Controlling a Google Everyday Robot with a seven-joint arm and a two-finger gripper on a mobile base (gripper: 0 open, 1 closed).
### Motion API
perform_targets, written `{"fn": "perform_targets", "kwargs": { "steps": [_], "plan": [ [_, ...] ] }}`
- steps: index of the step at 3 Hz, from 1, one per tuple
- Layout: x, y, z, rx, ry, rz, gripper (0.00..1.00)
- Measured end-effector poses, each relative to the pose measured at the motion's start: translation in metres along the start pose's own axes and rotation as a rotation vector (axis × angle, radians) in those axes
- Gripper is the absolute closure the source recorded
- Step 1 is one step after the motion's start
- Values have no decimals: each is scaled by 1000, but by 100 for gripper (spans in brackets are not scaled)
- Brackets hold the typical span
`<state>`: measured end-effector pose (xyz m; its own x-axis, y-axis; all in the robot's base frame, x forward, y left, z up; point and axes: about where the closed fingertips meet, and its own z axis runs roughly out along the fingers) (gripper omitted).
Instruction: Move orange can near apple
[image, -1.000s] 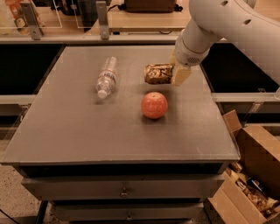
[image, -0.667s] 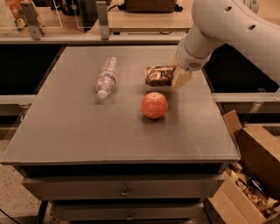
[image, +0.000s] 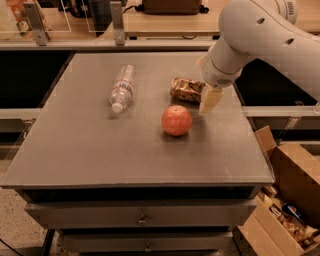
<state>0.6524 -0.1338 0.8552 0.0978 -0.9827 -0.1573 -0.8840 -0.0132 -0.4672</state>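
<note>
Our pincer (image: 210, 100) is at the right end of the orange can (image: 186, 89). The can lies on its side on the worktop (image: 75, 150), just behind the apple (image: 176, 120). The pincer is wide open. We should move the can gently, so we don't bump the apple and make it roll.

You can't see the right end of the orange can (image: 186, 90); the claw (image: 210, 99) sits against it there and covers it. The arm (image: 260, 35) runs past your top and right edges. The cardboard box (image: 295, 170) is cut off at lower right, its contents unreadable.
</note>
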Motion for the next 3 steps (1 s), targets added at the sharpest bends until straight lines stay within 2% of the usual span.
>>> {"fn": "perform_targets", "kwargs": {
  "steps": [2,3],
  "plan": [
    [7,-4,-13,35,31,-39,0],
    [12,-11,-21,34,37,-12,0]
  ]
}}
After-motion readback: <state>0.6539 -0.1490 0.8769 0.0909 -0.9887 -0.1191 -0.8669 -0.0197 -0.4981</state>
